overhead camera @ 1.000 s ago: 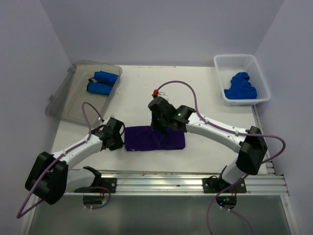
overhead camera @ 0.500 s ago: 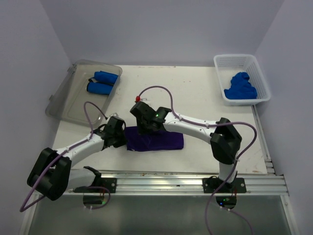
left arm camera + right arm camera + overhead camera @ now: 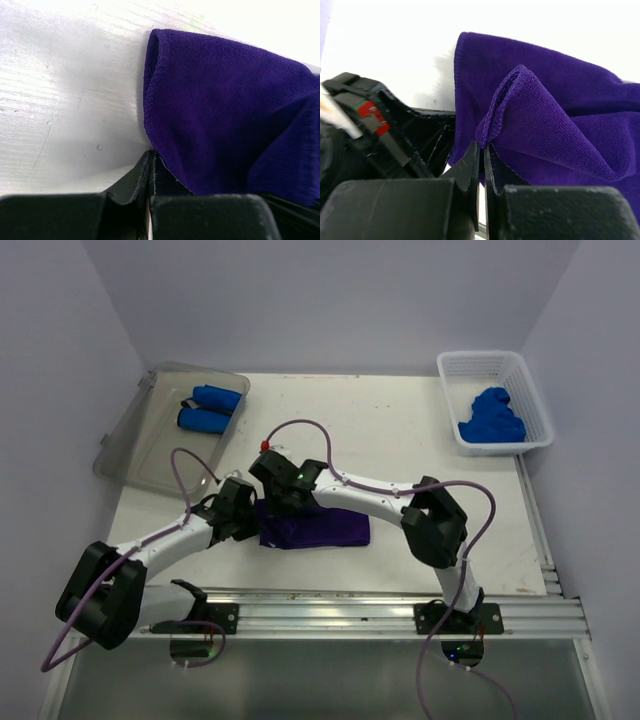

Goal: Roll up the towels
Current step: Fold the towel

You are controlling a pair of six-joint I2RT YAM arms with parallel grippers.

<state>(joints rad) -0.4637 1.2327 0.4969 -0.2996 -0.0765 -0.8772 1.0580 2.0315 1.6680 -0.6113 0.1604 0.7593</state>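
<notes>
Right, top view first: the purple towel (image 3: 325, 530) lies flat on the tabletop (image 3: 390, 430), near the front edge and left of centre. The left gripper (image 3: 250, 521) sits at the towel's left end, and the right gripper (image 3: 284, 504) is raised a little over the same end, just beside it, its arm reaching across above the cloth. Far left, 2 rolled blue towels (image 3: 208, 408) lie side by side in the clear tray (image 3: 125, 445). Far right, a heap of loose blue towels (image 3: 492, 418) lies in the white mesh basket (image 3: 480, 362).

Over to the left wrist: the left gripper (image 3: 152, 162) has its fingers pressed together, tips right at the lower hem of the purple towel (image 3: 225, 105). Whether any cloth is caught between them, I cannot tell. The towel's rounded, folded corner rests on the pale tabletop (image 3: 65, 85).

Now the right wrist: the right gripper (image 3: 482, 150) is pinching the purple towel (image 3: 560, 125), fingers tight on a stitched hem that loops up into a raised fold above the tips. Behind that fold, a flat layer of the towel lies on the tabletop. The black body of the left gripper sits at the left, touching the towel's edge.
</notes>
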